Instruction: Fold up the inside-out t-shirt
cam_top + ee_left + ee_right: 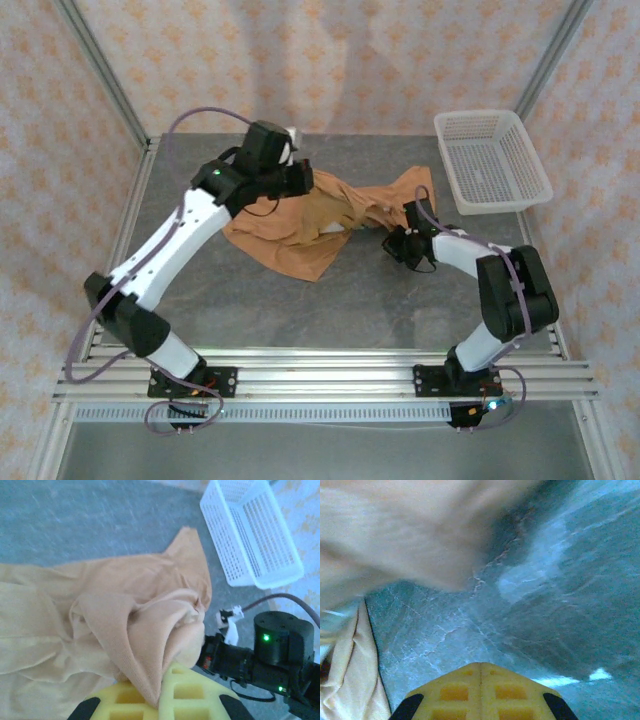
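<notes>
Left claw (152, 690): clamped on a fold of the inside-out t-shirt (300, 232); the tan cloth runs down between its yellow pads (192, 692).
T-shirt position: crumpled on the grey table (400, 310), spread ahead of the left claw and off to its left, with one peak rising beyond the tips (rumpled in the middle, fairly flat in places).
Right claw (480, 672): pads pressed together with nothing between them, bare table ahead of the tips.
Cloth by the right claw: a blurred tan mass ahead of and above the tips, and another edge at its lower left, clear of the pads.
Right arm (272, 652): black, green lights lit, just right of the left claw.
White mesh basket (490, 160): ahead and right of the left claw, near the shirt's peak, not touching it.
</notes>
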Robot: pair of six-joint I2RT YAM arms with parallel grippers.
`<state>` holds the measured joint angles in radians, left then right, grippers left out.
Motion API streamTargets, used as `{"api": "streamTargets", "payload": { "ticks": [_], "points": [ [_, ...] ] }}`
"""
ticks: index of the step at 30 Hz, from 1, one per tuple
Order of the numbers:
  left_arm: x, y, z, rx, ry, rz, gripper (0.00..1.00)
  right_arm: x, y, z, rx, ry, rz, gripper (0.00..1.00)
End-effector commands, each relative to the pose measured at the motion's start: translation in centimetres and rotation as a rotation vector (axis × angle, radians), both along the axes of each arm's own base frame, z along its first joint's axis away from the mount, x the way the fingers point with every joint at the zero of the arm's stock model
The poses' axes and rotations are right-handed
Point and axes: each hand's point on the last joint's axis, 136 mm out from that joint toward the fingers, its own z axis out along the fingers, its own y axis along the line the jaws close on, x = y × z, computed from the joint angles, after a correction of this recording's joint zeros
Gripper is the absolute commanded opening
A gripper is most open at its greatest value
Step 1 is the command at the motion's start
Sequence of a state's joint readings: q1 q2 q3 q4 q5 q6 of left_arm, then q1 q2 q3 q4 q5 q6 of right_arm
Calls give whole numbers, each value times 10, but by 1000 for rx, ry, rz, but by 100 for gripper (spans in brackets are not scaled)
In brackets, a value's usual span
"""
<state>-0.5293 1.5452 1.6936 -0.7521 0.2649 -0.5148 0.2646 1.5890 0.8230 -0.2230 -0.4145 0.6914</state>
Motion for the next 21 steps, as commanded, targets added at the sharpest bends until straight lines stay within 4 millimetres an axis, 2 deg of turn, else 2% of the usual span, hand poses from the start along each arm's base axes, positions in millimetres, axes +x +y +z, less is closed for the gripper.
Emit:
{"api": "streamTargets", "payload": {
  "ticks": [1, 4, 7, 10, 12, 16, 21],
  "points": [
    [-11, 17, -35, 131, 75, 26, 13, -8, -13, 4, -90, 8, 25, 0],
    [-14, 10, -51, 88, 99, 10, 13, -4, -7, 11, -56, -5, 33, 0],
    [-17, -1, -70, 55, 146, -20, 11, 2, 12, 30, 47, -54, 47, 0],
    [-16, -5, -85, 58, 166, -30, 8, 10, 41, 54, 199, -141, 53, 32],
    [-15, -7, -91, 43, 189, -16, 7, 9, 62, 62, 280, -165, 59, 51],
    [-14, -8, -95, 44, 195, -16, 6, 4, 107, 73, 390, -195, 86, 63],
    [-13, -5, -94, 64, 188, -12, 5, -1, 141, 75, 506, -206, 47, 71]
  ]
}}
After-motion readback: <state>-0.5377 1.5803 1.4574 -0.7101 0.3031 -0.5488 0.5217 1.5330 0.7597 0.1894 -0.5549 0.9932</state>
